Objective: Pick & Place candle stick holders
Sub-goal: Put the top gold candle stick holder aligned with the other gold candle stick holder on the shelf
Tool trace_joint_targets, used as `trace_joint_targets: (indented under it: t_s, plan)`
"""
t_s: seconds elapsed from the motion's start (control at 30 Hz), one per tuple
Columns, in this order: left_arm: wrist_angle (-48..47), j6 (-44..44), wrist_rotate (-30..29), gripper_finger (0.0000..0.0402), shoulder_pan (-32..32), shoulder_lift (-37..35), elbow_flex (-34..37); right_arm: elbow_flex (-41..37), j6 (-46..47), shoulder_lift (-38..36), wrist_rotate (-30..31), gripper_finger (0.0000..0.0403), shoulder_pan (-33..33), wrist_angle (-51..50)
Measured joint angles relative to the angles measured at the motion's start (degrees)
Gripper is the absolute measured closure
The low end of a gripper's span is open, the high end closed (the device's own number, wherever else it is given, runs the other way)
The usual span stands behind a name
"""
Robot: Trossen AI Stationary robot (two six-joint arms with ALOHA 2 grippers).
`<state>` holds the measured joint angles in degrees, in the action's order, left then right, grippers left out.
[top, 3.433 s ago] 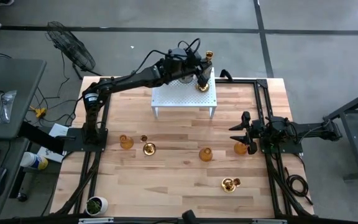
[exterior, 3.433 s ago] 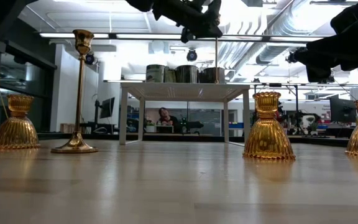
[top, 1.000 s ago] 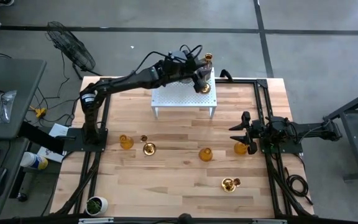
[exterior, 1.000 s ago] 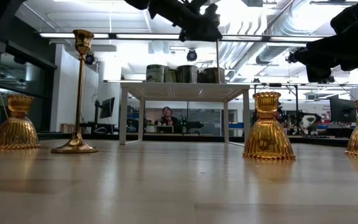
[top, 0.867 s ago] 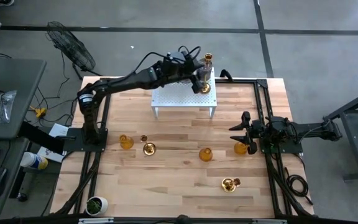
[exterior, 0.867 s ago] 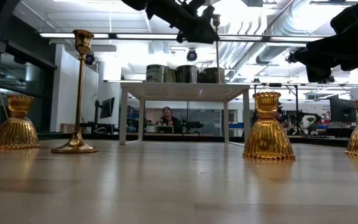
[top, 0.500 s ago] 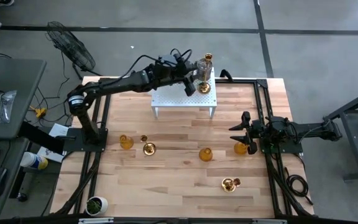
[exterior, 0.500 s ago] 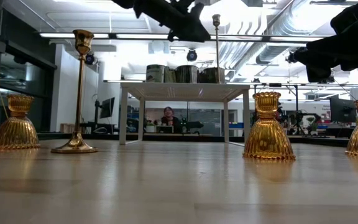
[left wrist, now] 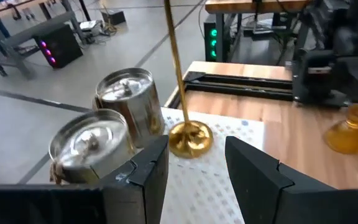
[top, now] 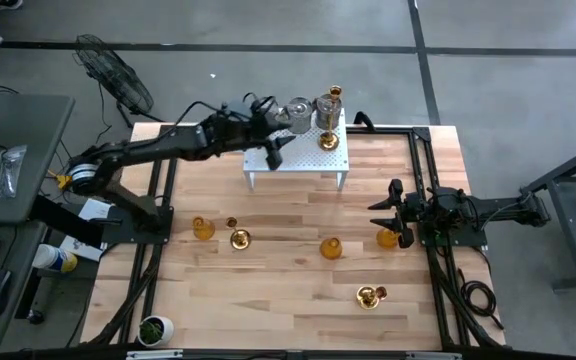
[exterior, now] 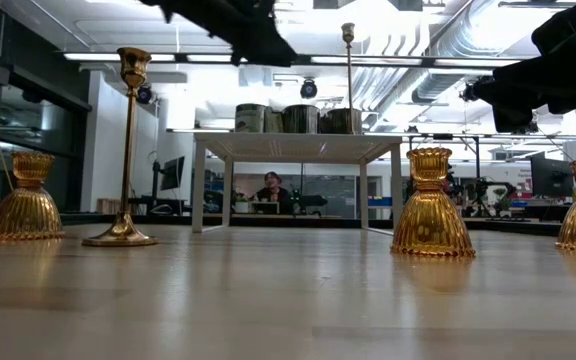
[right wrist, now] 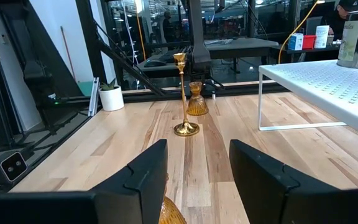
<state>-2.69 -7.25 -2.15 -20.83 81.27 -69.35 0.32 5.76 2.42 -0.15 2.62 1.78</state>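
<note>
My left gripper (top: 274,152) is open and empty above the left part of the white perforated stand (top: 298,160). It also shows in its wrist view (left wrist: 194,171). On the stand, a tall slim gold holder (left wrist: 190,137) stands upright on its round foot beside silver canisters (left wrist: 132,99). My right gripper (top: 381,210) is open at the table's right side. An amber holder (top: 388,238) stands close by it, and that holder's top (right wrist: 173,214) shows low between the fingers in the right wrist view. I cannot tell whether they touch.
More holders stand on the wooden table: an amber one (top: 203,228), a gold one (top: 240,239), an amber one (top: 331,247) and a gold one (top: 370,296). A small pot with a plant (top: 154,328) stands at the near left corner. A person (exterior: 273,190) sits in the room beyond.
My left gripper has drawn back from the tall slim gold holder toward the table's left edge. It has come off the holder, which stays upright on the stand beside the silver canisters. My right arm has kept still.
</note>
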Motion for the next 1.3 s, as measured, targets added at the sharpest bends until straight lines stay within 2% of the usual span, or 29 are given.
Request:
trace_joint_targets:
  t_s: [0.43, 0.63, 0.83, 1.03, 1.2, 1.3]
  plan:
    - [-2.3, -1.1, -0.4, 0.0247, 6.3, -20.3, 18.8, 0.0, 0.0, 0.0, 0.1, 0.0238, 0.0, 0.0]
    - [-4.3, 0.0, -3.8, 0.0243, 10.6, -29.7, 26.3, 0.0, 0.0, 0.0, 0.0, 0.0238, 0.0, 0.0]
    - [-11.9, 2.6, -7.1, 0.0184, 13.7, -39.6, 30.4, 0.0, 0.0, 0.0, 0.0, 0.0238, 0.0, 0.0]
    - [-18.5, 8.0, -1.4, 0.012, 18.3, -47.5, 34.6, 0.0, 0.0, 0.0, 0.0, 0.0238, 0.0, 0.0]
    - [-19.3, 11.8, -0.2, 0.0113, 22.9, -51.2, 40.5, 0.0, 0.0, 0.0, 0.0, 0.0238, 0.0, 0.0]
    - [-16.3, 13.4, -0.3, 0.0116, 25.0, -51.8, 44.9, 0.0, 0.0, 0.0, 0.0, 0.0238, 0.0, 0.0]
